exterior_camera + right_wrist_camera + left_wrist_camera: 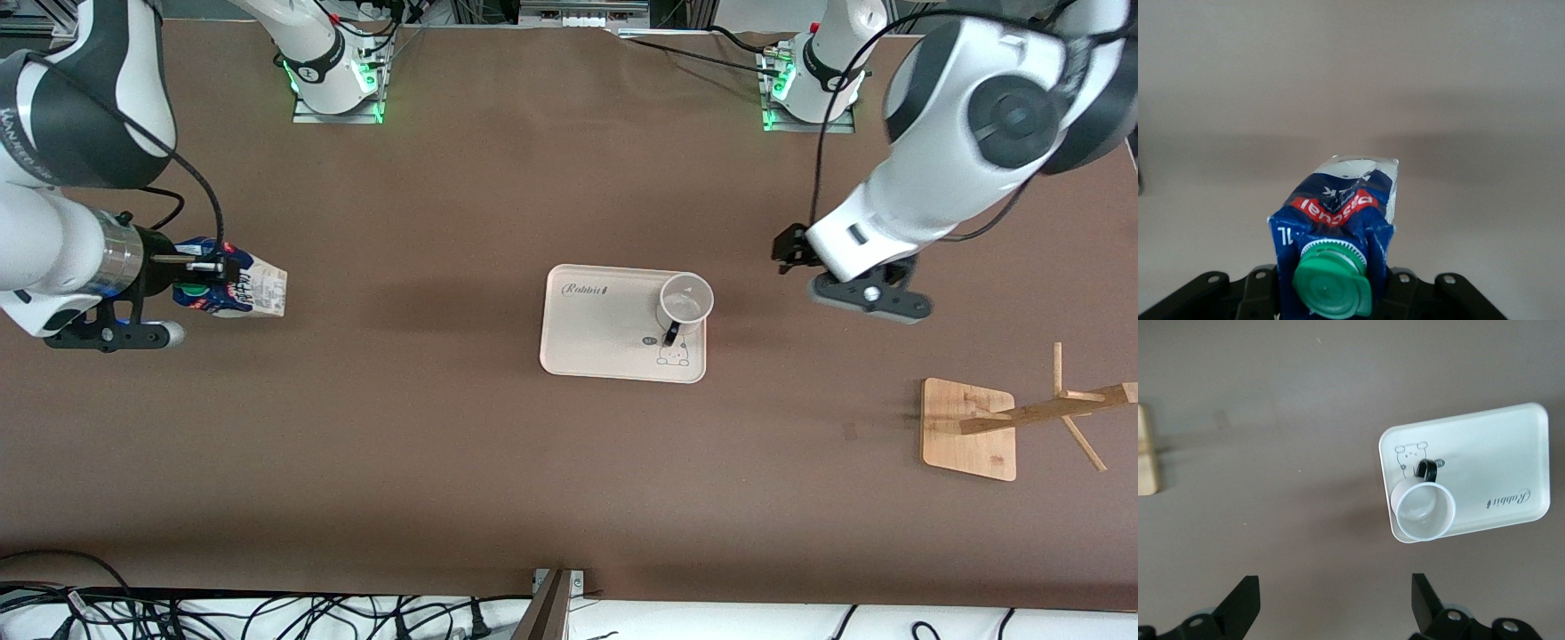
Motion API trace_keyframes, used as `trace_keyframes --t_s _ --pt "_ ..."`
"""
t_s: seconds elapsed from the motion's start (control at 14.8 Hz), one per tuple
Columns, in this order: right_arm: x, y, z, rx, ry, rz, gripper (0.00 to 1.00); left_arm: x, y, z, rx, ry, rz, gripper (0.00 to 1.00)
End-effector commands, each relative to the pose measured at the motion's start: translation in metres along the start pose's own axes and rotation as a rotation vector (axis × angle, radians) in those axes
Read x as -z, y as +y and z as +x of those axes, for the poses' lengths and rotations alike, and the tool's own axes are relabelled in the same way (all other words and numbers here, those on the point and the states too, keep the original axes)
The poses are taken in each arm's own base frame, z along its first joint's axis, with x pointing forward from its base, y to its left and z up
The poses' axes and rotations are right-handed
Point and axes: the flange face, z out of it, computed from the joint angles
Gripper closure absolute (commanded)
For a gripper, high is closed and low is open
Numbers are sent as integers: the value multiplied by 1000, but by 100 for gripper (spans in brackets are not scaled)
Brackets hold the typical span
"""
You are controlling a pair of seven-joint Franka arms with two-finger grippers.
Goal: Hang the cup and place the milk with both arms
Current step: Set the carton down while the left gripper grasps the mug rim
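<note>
The cup (685, 299), a white mug with a black loop handle, stands upright on a cream tray (596, 329) at mid-table; its handle points toward the front camera. It also shows in the left wrist view (1425, 512). My left gripper (789, 251) is open and empty over the bare table beside the tray, toward the left arm's end; it also shows in the left wrist view (1335, 603). My right gripper (206, 271) is shut on the capped top of the milk (253, 289), a blue carton, at the right arm's end. The right wrist view shows the milk (1345, 207) and its green cap (1333, 285).
A wooden cup rack with a square base (969, 428) and slanted pegs (1049, 411) stands toward the left arm's end, nearer the front camera than the tray. Its base edge shows in the left wrist view (1146, 450). The tray also shows there (1498, 447).
</note>
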Motion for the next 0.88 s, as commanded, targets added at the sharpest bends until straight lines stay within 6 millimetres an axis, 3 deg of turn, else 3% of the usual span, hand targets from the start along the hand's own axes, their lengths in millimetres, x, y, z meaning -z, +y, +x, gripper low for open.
trace_keyframes --t_s 0.0,0.13,0.4,0.67,0.81 --pt "-25 12 4 15 8 27 62 -38 2 1 -23 -45 9 0" --pt "-43 16 6 7 27 36 62 -59 19 -2 -85 -84 11 0" --pt "-95 23 -1 -11 102 80 62 -99 51 11 -75 -81 -114 0" --pt "-110 23 3 -18 149 85 62 -172 112 -11 -40 -26 -106 0" --pt "-118 25 5 -24 196 87 62 -205 128 -20 -61 21 -104 0"
